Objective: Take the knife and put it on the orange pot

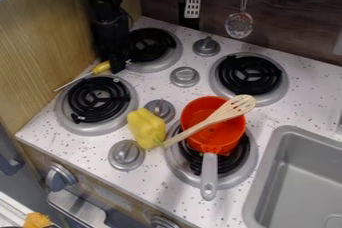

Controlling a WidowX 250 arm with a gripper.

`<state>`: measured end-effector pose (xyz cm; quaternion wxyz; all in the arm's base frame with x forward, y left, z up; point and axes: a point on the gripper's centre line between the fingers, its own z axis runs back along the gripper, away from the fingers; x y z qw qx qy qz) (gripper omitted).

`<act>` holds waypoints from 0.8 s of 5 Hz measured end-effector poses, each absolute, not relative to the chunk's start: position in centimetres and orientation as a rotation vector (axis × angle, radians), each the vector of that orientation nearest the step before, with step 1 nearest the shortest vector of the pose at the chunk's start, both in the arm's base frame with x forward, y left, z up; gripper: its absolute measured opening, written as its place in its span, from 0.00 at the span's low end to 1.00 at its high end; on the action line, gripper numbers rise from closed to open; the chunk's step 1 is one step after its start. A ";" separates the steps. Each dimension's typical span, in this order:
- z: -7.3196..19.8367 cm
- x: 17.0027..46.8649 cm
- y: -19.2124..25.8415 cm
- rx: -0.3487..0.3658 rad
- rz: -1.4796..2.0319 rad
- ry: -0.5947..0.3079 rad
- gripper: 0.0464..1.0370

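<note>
The orange pot (224, 142) is crossed by a slotted wooden spoon (237, 105), its handle end set right by a yellow pepper (145, 126). The grey sink (265, 182) is cut off by the view's edge. The yellow-handled knife (100, 67) is seen at the left burner's (88, 126) upper edge, handle end partly covered by the gripper (118, 66); it is ordered partly open, but any grasp cannot be told.
</note>
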<state>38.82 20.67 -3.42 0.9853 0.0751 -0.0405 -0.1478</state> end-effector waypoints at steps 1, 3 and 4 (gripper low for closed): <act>-3.1 38.7 20.8 0.219 -0.323 -0.087 0.42; -1.3 38.1 20.7 0.299 -0.373 -0.043 0.28; 1.9 37.9 20.0 0.336 -0.317 -0.022 0.24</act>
